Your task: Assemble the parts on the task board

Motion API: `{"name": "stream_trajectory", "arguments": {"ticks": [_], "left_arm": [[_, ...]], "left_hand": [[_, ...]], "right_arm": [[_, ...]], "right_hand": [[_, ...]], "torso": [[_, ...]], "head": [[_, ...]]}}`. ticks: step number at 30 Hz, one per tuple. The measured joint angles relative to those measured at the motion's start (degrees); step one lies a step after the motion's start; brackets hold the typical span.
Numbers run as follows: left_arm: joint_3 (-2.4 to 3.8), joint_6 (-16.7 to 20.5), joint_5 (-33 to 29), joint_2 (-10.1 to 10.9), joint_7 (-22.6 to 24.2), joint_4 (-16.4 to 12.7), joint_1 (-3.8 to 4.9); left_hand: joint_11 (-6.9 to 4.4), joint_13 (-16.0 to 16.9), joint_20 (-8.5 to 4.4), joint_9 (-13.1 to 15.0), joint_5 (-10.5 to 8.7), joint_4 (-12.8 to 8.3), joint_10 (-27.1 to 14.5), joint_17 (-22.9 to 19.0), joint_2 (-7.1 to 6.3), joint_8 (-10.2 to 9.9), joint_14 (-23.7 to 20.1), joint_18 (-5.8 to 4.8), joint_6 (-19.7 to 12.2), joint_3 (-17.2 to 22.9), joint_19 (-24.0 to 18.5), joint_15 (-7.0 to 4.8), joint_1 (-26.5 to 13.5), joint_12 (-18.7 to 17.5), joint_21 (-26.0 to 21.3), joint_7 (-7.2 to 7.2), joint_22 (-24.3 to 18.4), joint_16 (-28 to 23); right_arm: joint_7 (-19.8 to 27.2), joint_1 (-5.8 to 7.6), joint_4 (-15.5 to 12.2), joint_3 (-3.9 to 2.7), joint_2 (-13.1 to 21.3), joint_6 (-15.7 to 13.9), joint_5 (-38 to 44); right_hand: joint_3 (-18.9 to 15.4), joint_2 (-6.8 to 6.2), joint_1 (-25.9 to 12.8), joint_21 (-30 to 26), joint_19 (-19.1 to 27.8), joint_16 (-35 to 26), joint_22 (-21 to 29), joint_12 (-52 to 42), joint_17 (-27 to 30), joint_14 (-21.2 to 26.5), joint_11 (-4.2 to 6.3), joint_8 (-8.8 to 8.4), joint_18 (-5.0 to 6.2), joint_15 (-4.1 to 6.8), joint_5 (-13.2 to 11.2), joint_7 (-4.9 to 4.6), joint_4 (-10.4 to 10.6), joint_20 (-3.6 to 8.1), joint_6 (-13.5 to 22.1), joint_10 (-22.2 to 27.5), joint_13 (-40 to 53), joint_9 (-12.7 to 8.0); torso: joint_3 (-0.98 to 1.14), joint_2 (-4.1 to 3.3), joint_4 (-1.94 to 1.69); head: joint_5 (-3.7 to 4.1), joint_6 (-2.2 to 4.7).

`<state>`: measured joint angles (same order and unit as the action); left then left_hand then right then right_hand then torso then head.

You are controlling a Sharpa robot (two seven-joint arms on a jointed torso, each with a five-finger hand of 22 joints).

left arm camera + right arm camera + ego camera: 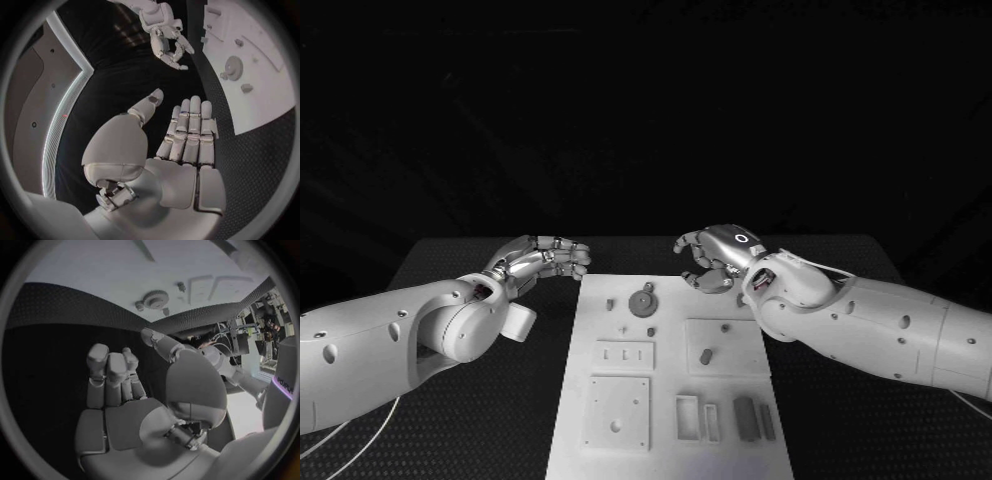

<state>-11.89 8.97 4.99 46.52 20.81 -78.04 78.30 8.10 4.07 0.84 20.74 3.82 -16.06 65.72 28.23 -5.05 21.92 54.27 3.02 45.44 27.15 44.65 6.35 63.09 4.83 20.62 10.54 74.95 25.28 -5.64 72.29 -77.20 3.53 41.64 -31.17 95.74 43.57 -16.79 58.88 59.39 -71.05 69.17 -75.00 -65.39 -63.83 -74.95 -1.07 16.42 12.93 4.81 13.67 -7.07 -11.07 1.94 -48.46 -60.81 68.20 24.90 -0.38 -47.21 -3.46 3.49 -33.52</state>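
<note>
The white task board [669, 372] lies in the middle of the black table. A round grey gear part [643, 302] sits near its far end, with a small oval part [707, 355] in a square recess and dark bars [754, 418] near the front. My left hand [545, 258] hovers over the table just left of the board's far corner, fingers stretched out and holding nothing. My right hand [715, 258] hangs over the far right corner, fingers loosely apart and holding nothing. The left wrist view shows my left hand [181, 140], the gear [234, 65] and my right hand [167, 42].
The board has square plates with holes [619, 410] and slots [626, 354] on its left side. Black textured table [473, 420] runs along both sides of the board. In the right wrist view my right hand [125, 385] faces the board [94, 280] and gear [153, 299].
</note>
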Motion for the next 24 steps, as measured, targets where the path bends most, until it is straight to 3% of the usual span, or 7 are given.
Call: {"name": "stream_trajectory", "arguments": {"ticks": [4, 8, 14, 19, 24], "left_arm": [[-0.02, -0.02, 0.0, -0.34, 0.03, 0.86, -0.01], [-0.02, -0.04, 0.0, -0.63, 0.07, 1.65, -0.01], [-0.02, -0.09, 0.0, -1.02, 0.1, 2.18, -0.04], [-0.02, -0.16, 0.0, -1.23, 0.12, 2.41, -0.1], [-0.03, -0.25, 0.0, -1.24, 0.12, 2.56, -0.21]], "left_hand": [[0.0, 0.0, 0.0, 0.0, 0.0, 0.0, 0.0, 0.0, 0.0, 0.0, 0.0, -0.03, 0.0, 0.0, 0.0, 0.0, 0.0, 0.0, 0.0, 0.0, 0.0, 0.0], [0.0, 0.0, 0.0, 0.03, 0.0, 0.0, 0.0, 0.06, 0.0, 0.0, 0.0, -0.04, 0.0, 0.0, 0.0, 0.0, 0.0, 0.0, 0.0, 0.0, -0.01, 0.0], [0.0, 0.05, 0.0, 0.07, 0.0, 0.0, 0.0, 0.08, 0.0, 0.0, 0.0, -0.07, 0.0, 0.0, 0.0, 0.0, 0.0, 0.0, 0.0, 0.0, -0.01, 0.0], [0.0, 0.05, 0.0, 0.06, 0.0, 0.0, 0.0, 0.12, 0.0, 0.0, 0.0, -0.09, 0.0, 0.0, 0.0, 0.0, 0.0, 0.0, 0.0, 0.0, -0.02, 0.0], [0.0, 0.05, 0.0, 0.06, 0.0, 0.0, 0.0, 0.12, 0.0, 0.0, 0.0, -0.11, 0.0, 0.0, 0.0, 0.0, 0.0, 0.0, 0.0, 0.0, -0.02, 0.0]], "right_arm": [[4.54, 0.14, 0.82, -0.28, 3.05, 1.3, -6.02], [8.9, 0.15, 3.06, -0.28, 4.72, 3.42, -11.89], [13.15, 0.15, 5.96, -0.26, 5.87, 6.48, -17.47], [14.64, -0.08, 8.35, -0.25, 6.39, 8.02, -19.46], [15.41, -1.22, 10.13, -0.25, 6.5, 8.97, -20.7]], "right_hand": [[-0.63, 0.41, 0.41, -0.28, 0.3, -0.27, 0.0, 0.01, -0.18, 0.25, -0.18, 0.0, -0.02, -0.25, -6.56, 0.0, 0.18, 0.3, 0.0, 0.01, 0.0, -0.12], [-2.83, 0.91, 0.91, -0.28, 1.32, -0.66, 0.0, -0.43, -0.4, 0.67, -0.09, 0.26, -0.05, -0.67, -9.47, -0.08, -0.33, 0.46, 0.09, 0.5, 0.05, -0.2], [-7.16, 1.21, 1.22, -0.27, 2.44, -0.72, 0.0, -0.44, -0.89, 1.3, 0.15, 0.34, -0.09, -0.66, -10.1, -0.11, -1.74, 0.33, 0.11, 0.75, 0.2, -0.29], [-8.26, 1.21, 1.22, -0.27, 2.94, -0.72, 0.0, -0.67, -1.03, 1.56, 0.14, 0.34, -0.09, -0.5, -9.02, -0.19, -2.06, 0.25, 0.19, 0.76, 0.2, -0.36], [-9.59, 1.59, 0.83, -0.27, 3.16, -0.72, 0.0, -0.7, -1.22, 2.0, -0.04, 0.34, -0.09, -0.53, -7.99, -0.2, -1.97, 0.05, 0.2, 0.96, 0.18, -0.36]], "torso": [[0.18, 0.18, 0.41], [0.44, 0.35, 0.83], [0.88, 0.53, 1.46], [1.28, 0.57, 1.65], [1.64, 0.56, 1.75]], "head": [[0.15, 0.2], [0.2, 0.35], [0.18, 0.41], [0.08, 0.32], [-0.36, 0.36]]}}
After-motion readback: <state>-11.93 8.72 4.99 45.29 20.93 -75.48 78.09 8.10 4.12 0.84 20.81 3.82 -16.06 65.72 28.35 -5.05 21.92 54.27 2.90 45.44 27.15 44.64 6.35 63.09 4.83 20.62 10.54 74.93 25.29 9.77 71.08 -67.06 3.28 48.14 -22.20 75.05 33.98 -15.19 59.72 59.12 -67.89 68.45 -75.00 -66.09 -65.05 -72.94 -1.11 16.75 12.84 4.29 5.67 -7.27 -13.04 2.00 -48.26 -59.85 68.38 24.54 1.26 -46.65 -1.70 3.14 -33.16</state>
